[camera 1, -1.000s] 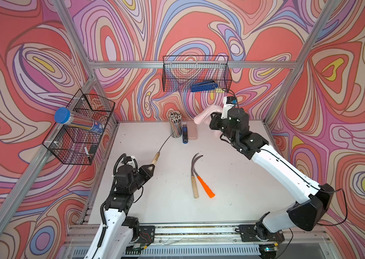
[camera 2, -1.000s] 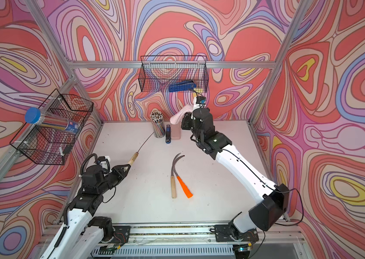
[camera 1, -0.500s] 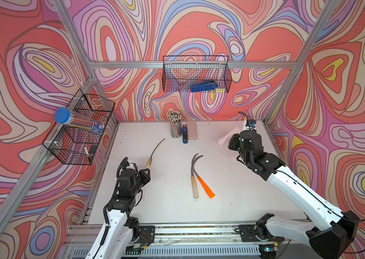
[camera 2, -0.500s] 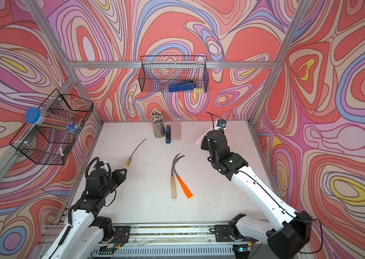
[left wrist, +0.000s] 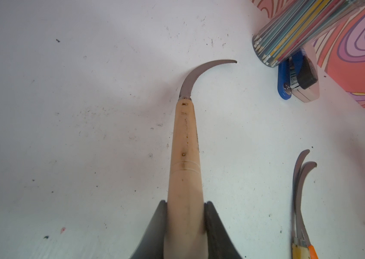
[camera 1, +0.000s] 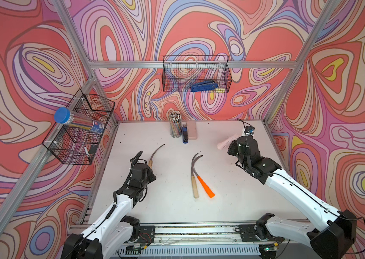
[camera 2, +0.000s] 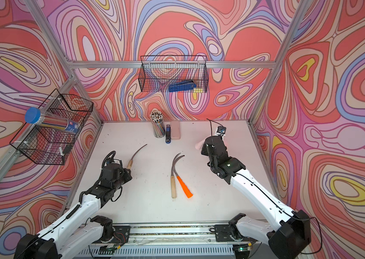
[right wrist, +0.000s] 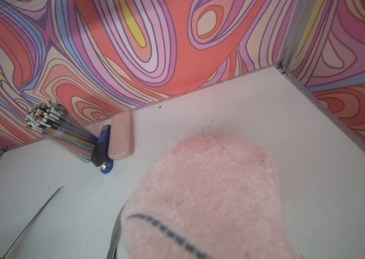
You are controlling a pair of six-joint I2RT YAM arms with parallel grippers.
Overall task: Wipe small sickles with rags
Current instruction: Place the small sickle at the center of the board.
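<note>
Three sickles show in both top views, and one is in hand: at the left of the frame the left tool (left wrist: pixel 186 203) is clenched on the rear part of a wooden-handled sickle (camera 1: pixel 154 154), its curved grey blade pointing toward the upper part of the frame; whether the blade clears the table (camera 1: pixel 166 208) I cannot tell; near the middle of the frame the second wooden-handled sickle (camera 1: pixel 193 186) and the orange-handled sickle (camera 1: pixel 205 188) lie close together, seemingly touching; above them in the frame stand a pencil cup (camera 1: pixel 175 129), a blue stapler (camera 1: pixel 185 135) and a smooth pink case (camera 1: pixel 192 133); at the right of the frame the right tool (camera 1: pixel 232 146) is closed on the fuzzy pink rag (right wrist: pixel 210 190), which bunches out ahead of it toward the upper right of the table, well apart from the gripped sickle; the wipe is done, by my reading, and the two arms have drawn apart, the left one lowering the sickle to lay it down; the risks lie in any further wiping: the grip sits far back on the handle, so pressure from the rag on the blade could lever the sickle round or twist it between the jaws; the hooked tip could snag the loose pile and drag the rag out of the right tool; a low path across the middle could knock the two lying sickles; and the rag fills much of the right wrist view, so contact may be hard to judge.
</note>
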